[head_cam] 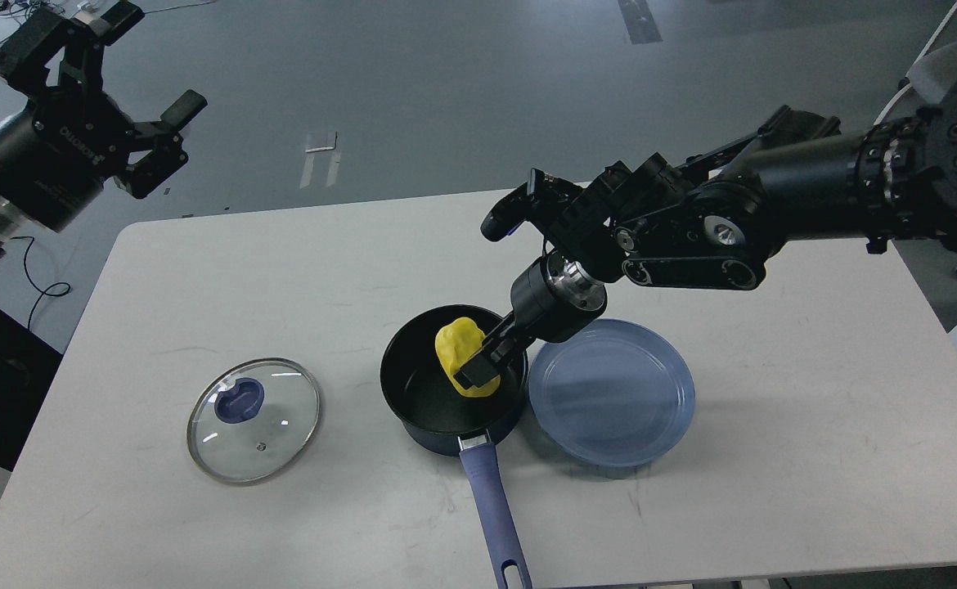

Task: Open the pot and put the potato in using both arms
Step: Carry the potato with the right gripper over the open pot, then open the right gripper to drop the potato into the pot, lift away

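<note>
Far left, raised well off the white table (200,286): left gripper (131,98), black fingers (182,106) spread wide, released, holding nothing, plenty of free air around.

Below and to the right of those fingers, flat on the tabletop: round glass lid (253,420) with blue knob, well apart from the pot, so opening judged done.

Further right: small dark blue saucepan (452,379) with black interior, long lavender-blue handle pointing toward the near table edge. Over its open mouth, right gripper (481,364) reaching down from the right, fingers (478,376) clenched around the lumpy bright yellow potato (458,348). Potato inside the rim line, toward the right wall; touching the bottom or not, cannot tell.

Just right of those fingers, close against the pot wall: flat blue-grey round plate (612,391), bare.

Left to do, as judged: lower if needed, let go, lift the arm clear.

Room: tight to the right of the fingers, with pot rim and plate just beside; open upward and to the left inside the pot. Straight up looks the safest way out.
</note>
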